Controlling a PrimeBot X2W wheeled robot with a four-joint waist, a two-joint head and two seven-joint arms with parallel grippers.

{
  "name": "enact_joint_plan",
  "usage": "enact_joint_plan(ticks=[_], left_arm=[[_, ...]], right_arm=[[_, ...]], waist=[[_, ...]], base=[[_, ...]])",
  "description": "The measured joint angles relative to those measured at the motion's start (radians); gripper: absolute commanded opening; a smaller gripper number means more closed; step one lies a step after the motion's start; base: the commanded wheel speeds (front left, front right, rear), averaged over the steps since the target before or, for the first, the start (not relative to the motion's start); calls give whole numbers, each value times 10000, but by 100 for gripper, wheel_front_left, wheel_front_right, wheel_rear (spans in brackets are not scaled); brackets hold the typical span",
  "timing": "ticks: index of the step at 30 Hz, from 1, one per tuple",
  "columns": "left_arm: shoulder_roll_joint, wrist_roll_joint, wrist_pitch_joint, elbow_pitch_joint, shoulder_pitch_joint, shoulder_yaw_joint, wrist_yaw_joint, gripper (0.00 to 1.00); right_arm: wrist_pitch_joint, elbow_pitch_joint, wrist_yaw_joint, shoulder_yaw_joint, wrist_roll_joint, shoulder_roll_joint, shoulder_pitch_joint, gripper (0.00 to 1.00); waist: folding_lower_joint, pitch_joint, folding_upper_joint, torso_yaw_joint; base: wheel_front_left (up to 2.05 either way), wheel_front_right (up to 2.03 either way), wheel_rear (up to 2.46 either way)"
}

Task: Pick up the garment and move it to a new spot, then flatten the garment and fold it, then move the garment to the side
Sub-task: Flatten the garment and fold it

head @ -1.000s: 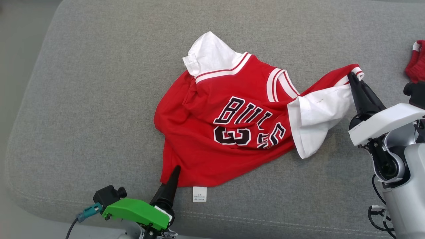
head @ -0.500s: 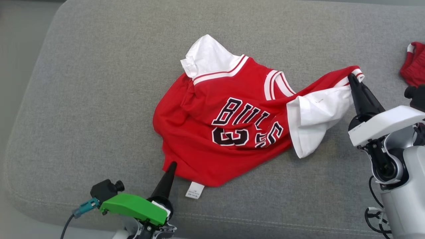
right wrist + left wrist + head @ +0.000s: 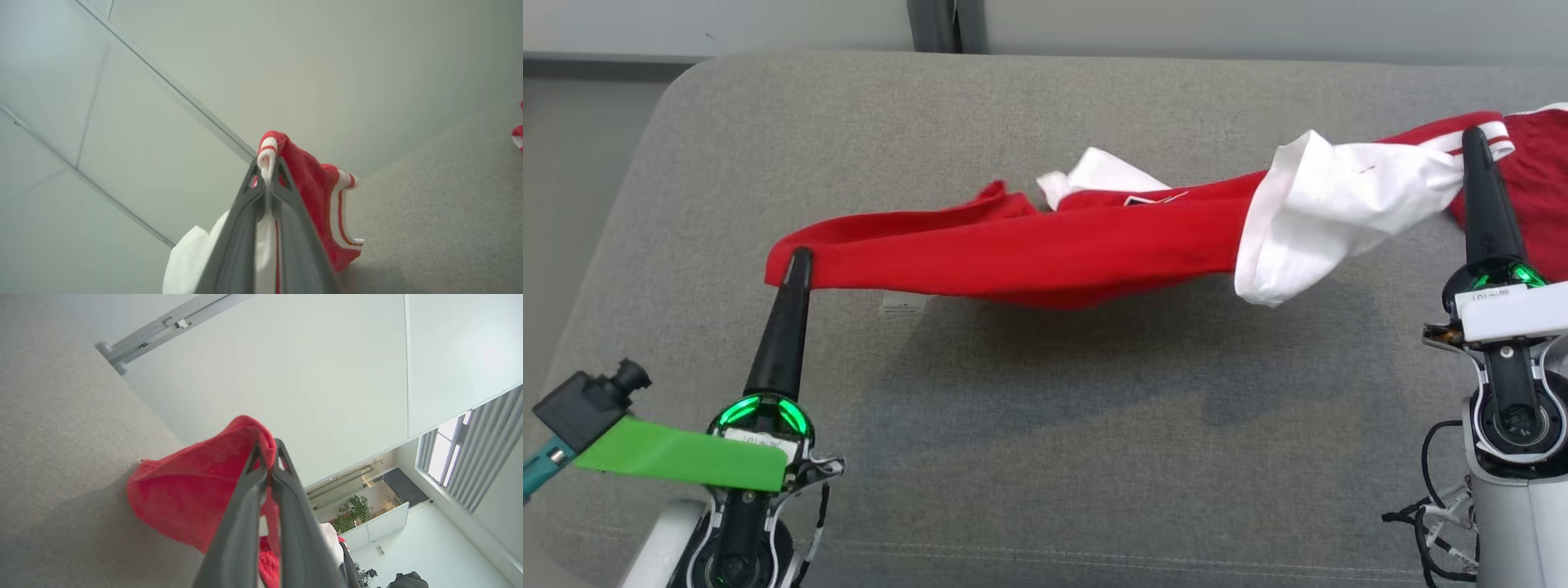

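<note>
Both ends of the jersey [image 3: 1029, 257] sit clamped in my left gripper [image 3: 800, 256] and right gripper [image 3: 1473, 137], strung sideways between them.

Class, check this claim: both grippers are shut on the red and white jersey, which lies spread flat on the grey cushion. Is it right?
Not quite. The left gripper and right gripper are shut on the jersey, but the head view shows it held up, stretched between them over the grey cushion.
</note>
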State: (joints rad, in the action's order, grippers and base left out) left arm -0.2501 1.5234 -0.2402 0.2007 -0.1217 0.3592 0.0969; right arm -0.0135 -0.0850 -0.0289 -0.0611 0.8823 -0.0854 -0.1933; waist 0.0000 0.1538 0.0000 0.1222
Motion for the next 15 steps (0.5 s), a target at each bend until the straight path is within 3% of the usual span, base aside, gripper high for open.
enact_joint_plan(ticks=[7, 11, 12, 15], left_arm=[[-265, -19, -27, 2220, 563, -364, -10, 0], [-441, -75, -27, 3774, 722, -658, -453, 0], [-598, -198, -29, 4550, 712, -892, -767, 0], [-838, -324, -23, 5329, 591, -1124, -1327, 0]], right_arm=[[-236, -2234, -236, 278, 1624, 395, 460, 0], [-529, -3858, -219, 447, 2311, 391, 596, 0], [-665, -4688, -23, 460, 2591, 376, 596, 0], [-897, -5691, 422, 497, 3037, 368, 595, 0]], waist=[[0, -518, 0, -482], [0, -739, 0, -837], [1, -801, 0, -1018], [1, -790, 0, -1239]], base=[[0, 0, 0], [0, 0, 0], [0, 0, 0], [0, 0, 0]])
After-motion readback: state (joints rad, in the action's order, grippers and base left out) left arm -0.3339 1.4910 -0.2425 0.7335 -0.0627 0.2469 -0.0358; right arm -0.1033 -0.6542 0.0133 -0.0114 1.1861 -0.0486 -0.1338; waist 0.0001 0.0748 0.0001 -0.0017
